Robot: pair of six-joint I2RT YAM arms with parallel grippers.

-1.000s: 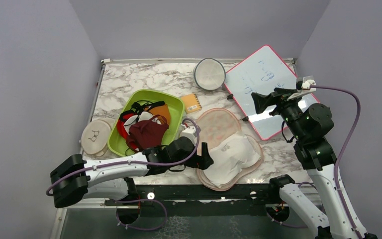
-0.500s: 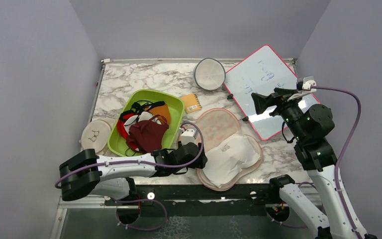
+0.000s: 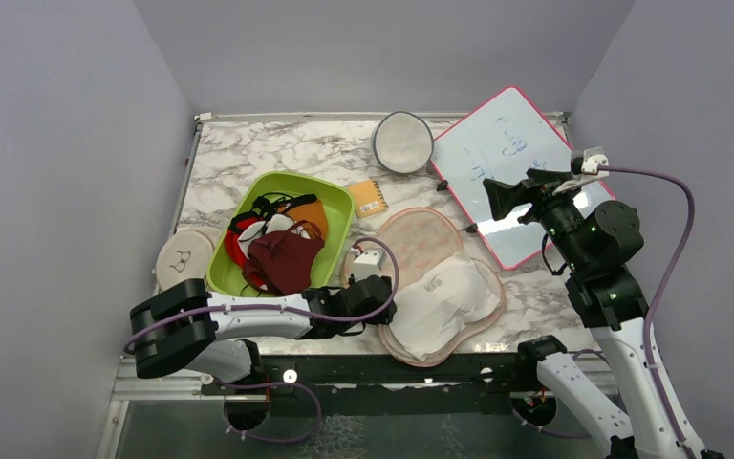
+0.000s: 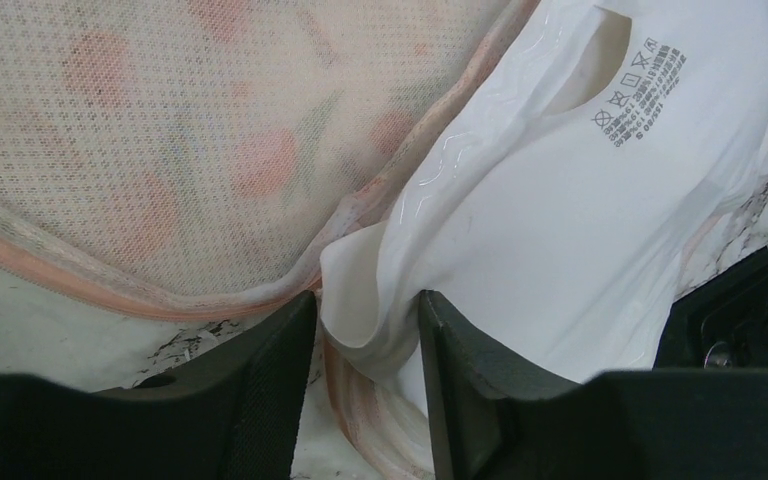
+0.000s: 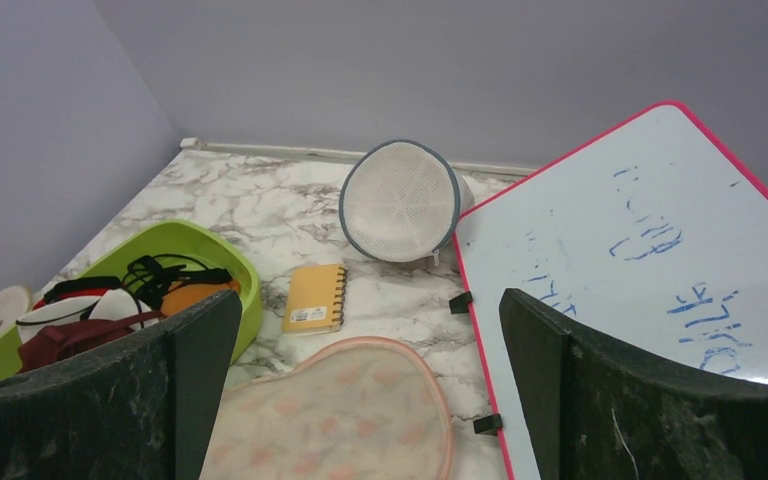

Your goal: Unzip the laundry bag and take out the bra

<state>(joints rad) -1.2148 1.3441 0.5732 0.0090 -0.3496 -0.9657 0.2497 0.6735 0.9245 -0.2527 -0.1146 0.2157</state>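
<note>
Your left arm has lowered since the earlier frame, while the right arm has not shifted. The left end effector (image 4: 360, 320) is closing on a fold at the edge of the bra (image 3: 449, 296), the white fabric filling the gap between its fingers. The bra lies on the lower lobe of the laundry bag (image 3: 420, 244), which is already open with its mesh lining up. The right end effector (image 3: 490, 198) hangs spread wide and empty above the whiteboard (image 3: 497, 143).

Watch the bag's peach seam: in the wrist view it runs right beside the left finger, so I judge it could be caught in the pinch, and your pull would then drag the bag along. The bite is also small and may slip.

The bench (image 3: 277, 153) ends just at 6 o'clock of the bag, so a low pull that way could tip both over the edge. The green tub (image 3: 339, 206) crowds 10 o'clock. Your best room looks to be straight up, then toward 3 o'clock.
</note>
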